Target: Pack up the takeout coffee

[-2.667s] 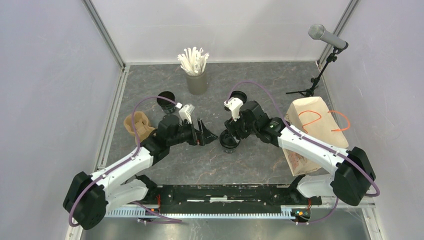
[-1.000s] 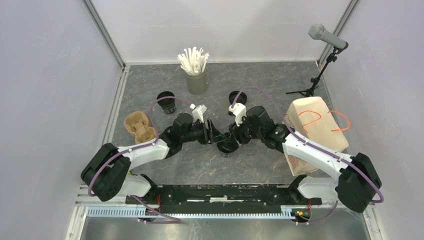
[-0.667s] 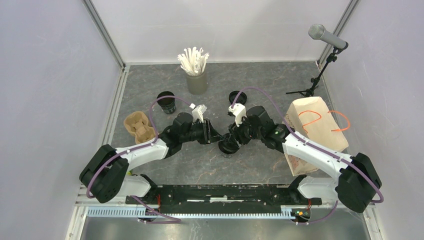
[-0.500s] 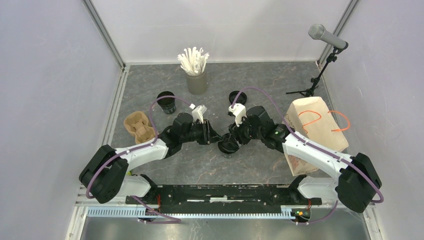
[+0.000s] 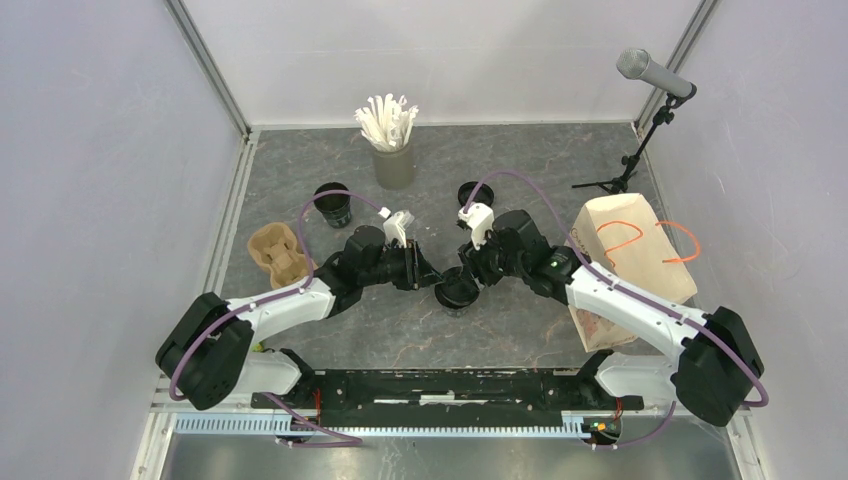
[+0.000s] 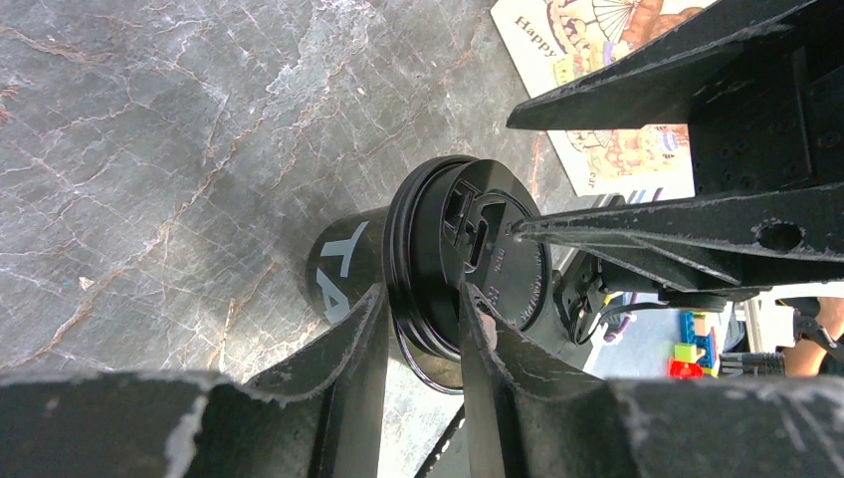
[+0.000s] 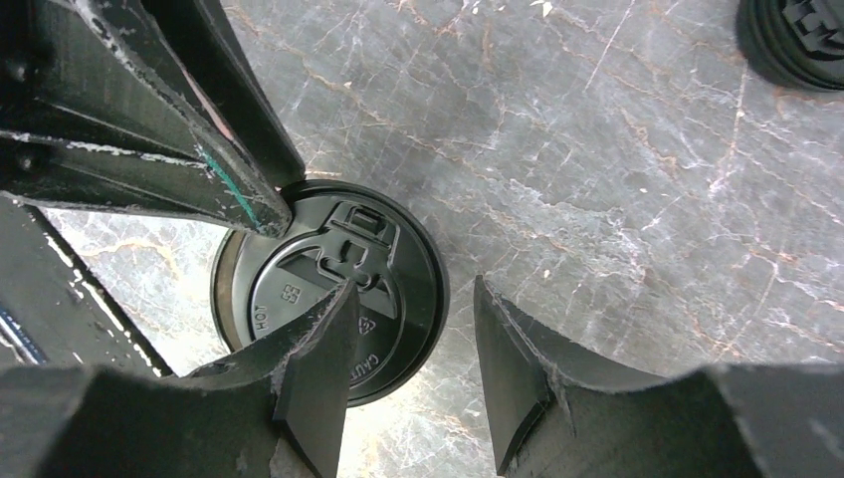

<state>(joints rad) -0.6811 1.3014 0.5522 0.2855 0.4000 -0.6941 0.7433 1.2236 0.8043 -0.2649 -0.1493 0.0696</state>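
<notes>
My left hand (image 6: 420,299) is drawn in narrow and pinches the edge of the lid (image 6: 478,249) on the lidded cup (image 5: 457,292). One finger lies against the cup wall just under the rim, the other on the lid's top. A second ago these jaws stood much wider around the same spot. Nearly three seconds ago this hand was splayed wide and clear of the cup, further toward the left edge of the surface (image 5: 520,335); the arm has reached in toward the middle since then.

My right hand (image 7: 413,289) holds nothing. Its jaws stand partly apart, with one fingertip touching the lid's top and the other beside the cup over bare stone. It has barely shifted over the last second.

The lidded cup stands upright about the middle of the surface, a little toward the near edge, where it stood before.

Nothing else has moved. An open black cup (image 5: 332,203) stands toward the far left corner, and the grey cup of straws (image 5: 394,165) is by the far edge. A second black lid (image 7: 796,35) lies just beyond my right hand (I cannot tell whether a cup sits under it). The pulp carrier (image 5: 278,252) is by the left edge and the paper bag (image 5: 625,265) by the right edge.
</notes>
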